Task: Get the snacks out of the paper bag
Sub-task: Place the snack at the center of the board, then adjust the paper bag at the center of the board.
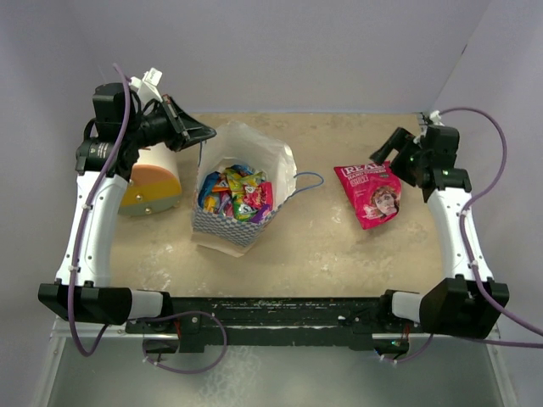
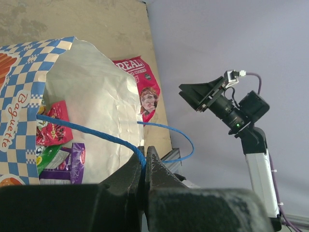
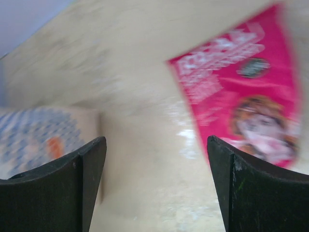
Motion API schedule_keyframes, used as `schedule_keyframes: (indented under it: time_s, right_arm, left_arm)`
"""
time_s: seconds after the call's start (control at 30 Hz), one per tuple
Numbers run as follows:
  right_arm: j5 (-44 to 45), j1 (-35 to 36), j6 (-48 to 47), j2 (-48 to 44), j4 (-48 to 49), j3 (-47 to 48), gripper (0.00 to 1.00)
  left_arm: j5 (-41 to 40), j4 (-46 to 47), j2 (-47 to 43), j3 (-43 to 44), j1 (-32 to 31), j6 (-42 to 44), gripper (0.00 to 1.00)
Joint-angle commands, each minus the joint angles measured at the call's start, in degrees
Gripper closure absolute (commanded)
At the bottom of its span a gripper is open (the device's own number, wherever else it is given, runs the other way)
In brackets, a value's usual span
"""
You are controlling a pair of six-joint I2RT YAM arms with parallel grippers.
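Found the paper bag (image 1: 222,231) standing upright left of centre on the worktop (image 1: 314,242), mouth open upward and crowded with snacks (image 1: 237,193) in blue, purple, yellow-green and pink-red; noted a white-and-orange cylinder (image 1: 154,182) just left of it, under the left arm. Saw the left fingers (image 2: 154,171) pressed together at the bag's far-left rim, clamped on the blue cord handle (image 2: 91,133) drawn taut across the cream-white inside; placed the packets deeper in the bag, clear of that pinch; saw the second cord handle (image 1: 310,180) looping loose off the bag's right side. Found one pink-red packet (image 1: 371,194) with white "REAL" lettering lying flat on the worktop right of the bag, well apart from it. Saw the right fingers (image 3: 91,162) spread wide apart and holding nothing, hovering just far-right of that packet; in the blurred right wrist view, placed the packet beyond the fingertips, off toward the right-hand finger rather than between the pair, with no contact apparent.
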Motion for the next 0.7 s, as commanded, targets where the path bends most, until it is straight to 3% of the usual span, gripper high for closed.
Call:
schedule_keyframes:
  time_s: [0.0, 0.13, 0.33, 0.43, 0.67]
  right_arm:
    - [-21.2, 8.3, -1.2, 2.6, -0.1, 7.5, 0.14]
    - [-26.3, 17.5, 3.3, 4.4, 0.1, 12.4, 0.14]
    - [-34.8, 24.0, 9.8, 7.4, -1.5, 12.2, 0.17]
    - [-36.2, 24.7, 8.9, 8.5, -5.2, 13.3, 0.27]
    - [-38.4, 24.8, 10.8, 9.1, -3.9, 14.5, 0.72]
  left_arm:
    - [2.2, 4.7, -0.7, 3.5, -0.5, 0.9, 1.0]
    - [2.3, 5.7, -0.5, 3.9, -0.5, 1.5, 1.0]
    - [1.9, 7.6, 0.2, 5.2, -0.5, 1.5, 1.0]
    - [0.1, 7.1, 1.1, 6.4, -0.5, 0.9, 1.0]
    - [-2.2, 11.7, 6.3, 12.9, -0.5, -2.5, 1.0]
